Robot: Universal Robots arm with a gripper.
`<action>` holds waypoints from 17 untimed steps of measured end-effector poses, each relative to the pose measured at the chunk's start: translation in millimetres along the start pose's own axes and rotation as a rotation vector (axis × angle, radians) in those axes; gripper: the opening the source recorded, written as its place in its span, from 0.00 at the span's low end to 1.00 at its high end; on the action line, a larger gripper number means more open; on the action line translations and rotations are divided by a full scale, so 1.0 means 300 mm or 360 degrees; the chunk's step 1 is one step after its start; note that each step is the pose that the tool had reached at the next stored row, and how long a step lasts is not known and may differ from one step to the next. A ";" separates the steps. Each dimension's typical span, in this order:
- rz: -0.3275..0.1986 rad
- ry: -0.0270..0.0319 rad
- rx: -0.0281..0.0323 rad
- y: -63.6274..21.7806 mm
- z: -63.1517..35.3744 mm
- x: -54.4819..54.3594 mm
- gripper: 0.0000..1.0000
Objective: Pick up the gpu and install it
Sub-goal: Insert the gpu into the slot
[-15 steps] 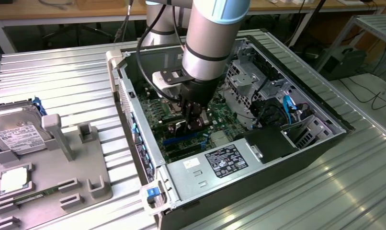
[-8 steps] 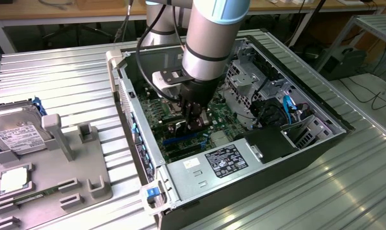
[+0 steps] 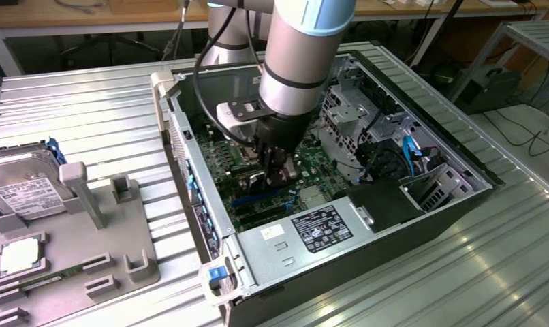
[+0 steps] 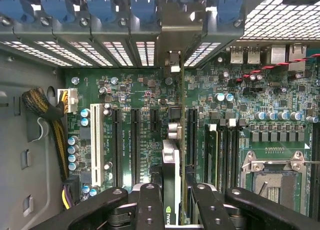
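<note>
My gripper (image 3: 276,176) reaches down into the open computer case (image 3: 456,197), over the green motherboard (image 4: 130,89). It is shut on the gpu (image 4: 170,157), which I see edge-on in the wrist view, a thin dark card between the two black fingers (image 4: 150,202). The card stands upright in line with a black expansion slot among the row of slots. Its metal bracket end (image 4: 172,27) points at the case's rear slot openings. Whether the card's lower edge sits in the slot is hidden. In the exterior view the gpu (image 3: 256,182) shows as a dark piece under the fingers.
A grey parts fixture (image 3: 102,252) lies at the exterior view's left with a silver hard drive (image 3: 24,184) and a processor (image 3: 20,255). Inside the case are the power supply (image 3: 320,228), drive cage (image 3: 356,116), blue cable (image 3: 411,153), white slot (image 4: 96,145) and processor socket (image 4: 272,180).
</note>
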State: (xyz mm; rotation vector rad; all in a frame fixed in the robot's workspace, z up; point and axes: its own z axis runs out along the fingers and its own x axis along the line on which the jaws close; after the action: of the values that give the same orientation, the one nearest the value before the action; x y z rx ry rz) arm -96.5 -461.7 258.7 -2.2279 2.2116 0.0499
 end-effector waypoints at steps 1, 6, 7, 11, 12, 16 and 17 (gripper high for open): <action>0.0000 0.00001 -0.00028 0.000 0.002 0.000 0.27; 0.0001 -0.00001 -0.00115 0.000 0.009 0.000 0.27; 0.0001 0.00001 -0.00129 0.000 0.011 0.000 0.27; 0.0001 0.00000 -0.00179 0.001 0.016 0.000 0.27; 0.0001 0.00001 -0.00191 0.001 0.017 0.000 0.27; 0.0001 -0.00001 -0.00196 0.001 0.018 0.000 0.27; 0.0001 0.00000 -0.00196 0.001 0.018 0.000 0.27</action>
State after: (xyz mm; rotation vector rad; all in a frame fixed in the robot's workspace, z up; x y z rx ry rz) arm -96.8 -461.7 253.3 -2.2337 2.2179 0.0637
